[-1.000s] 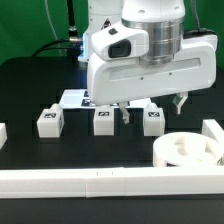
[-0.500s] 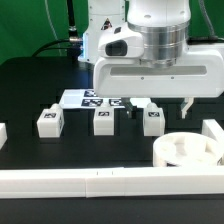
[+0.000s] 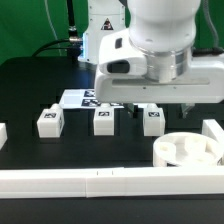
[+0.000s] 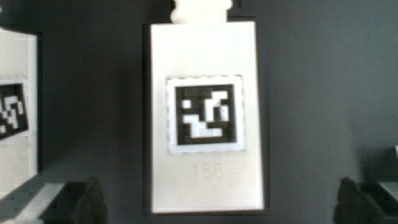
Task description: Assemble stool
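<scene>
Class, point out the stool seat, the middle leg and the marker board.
stool seat (image 3: pixel 168 151), exterior view, upper rim.
middle leg (image 3: pixel 104 117), exterior view, tagged top.
marker board (image 3: pixel 72 98), exterior view, uncovered part.

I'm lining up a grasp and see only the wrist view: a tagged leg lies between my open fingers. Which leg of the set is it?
Observer: The gripper hangs over the right-end leg of a row of three, as the exterior view shows it.
Operator: Where is the seat?
Observer: The round seat lies nearer the camera than that leg, toward the exterior view's right, not touching it.
Operator: Anything else close by?
Observer: A long white rail bar runs across the front, before the seat.
</scene>
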You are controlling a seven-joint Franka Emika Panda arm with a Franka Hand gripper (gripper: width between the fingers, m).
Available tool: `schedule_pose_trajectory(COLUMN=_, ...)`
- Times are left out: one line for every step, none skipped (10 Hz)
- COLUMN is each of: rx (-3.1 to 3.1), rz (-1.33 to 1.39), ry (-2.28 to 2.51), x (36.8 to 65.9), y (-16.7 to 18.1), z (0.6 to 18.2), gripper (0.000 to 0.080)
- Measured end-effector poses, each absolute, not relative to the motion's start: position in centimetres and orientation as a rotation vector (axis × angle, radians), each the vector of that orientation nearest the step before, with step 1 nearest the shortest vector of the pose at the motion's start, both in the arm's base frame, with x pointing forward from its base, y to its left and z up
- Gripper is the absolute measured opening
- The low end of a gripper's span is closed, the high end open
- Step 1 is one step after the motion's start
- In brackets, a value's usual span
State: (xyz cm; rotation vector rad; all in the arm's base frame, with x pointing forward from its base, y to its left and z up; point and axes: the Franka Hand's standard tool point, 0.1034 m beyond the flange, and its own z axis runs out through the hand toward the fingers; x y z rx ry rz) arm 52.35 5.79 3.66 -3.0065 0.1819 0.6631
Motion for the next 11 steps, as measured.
schedule_pose_trajectory(rx=-2.976, rz=0.804, ry=0.176, x=51.7, y=5.6, z=3.6, gripper=0.0649)
schedule_pose_trajectory(rx=-2.942, rz=0.929, ry=0.167, x=51.5, y=5.6, z=3.5, gripper=0.0649)
schedule_pose_trajectory(rx=-2.906, rz=1.037, ry=0.156, x=51.1, y=5.5, z=3.5, gripper=0.0649)
schedule_pose_trajectory(rx=-2.842, rz=1.208, ry=0.143, x=50.5, y=5.3, z=3.4, gripper=0.0649)
schedule_pose_trajectory(rx=-2.805, rz=1.292, ry=0.142, x=50.7, y=5.2, z=2.8, gripper=0.0649)
schedule_pose_trajectory(rx=-2.772, rz=1.363, ry=0.136, x=50.5, y=5.2, z=2.7, gripper=0.0649)
schedule_pose_trajectory(rx=-2.712, rz=1.478, ry=0.126, x=49.9, y=5.2, z=2.8, gripper=0.0649)
schedule_pose_trajectory(rx=-2.661, rz=1.562, ry=0.119, x=49.7, y=5.3, z=2.5, gripper=0.0649)
schedule_pose_trajectory(rx=-2.626, rz=1.613, ry=0.115, x=49.5, y=5.4, z=2.2, gripper=0.0649)
schedule_pose_trajectory(rx=-2.613, rz=1.632, ry=0.109, x=49.4, y=5.5, z=2.0, gripper=0.0649)
schedule_pose_trajectory(rx=-2.629, rz=1.599, ry=0.094, x=49.8, y=5.7, z=1.8, gripper=0.0526)
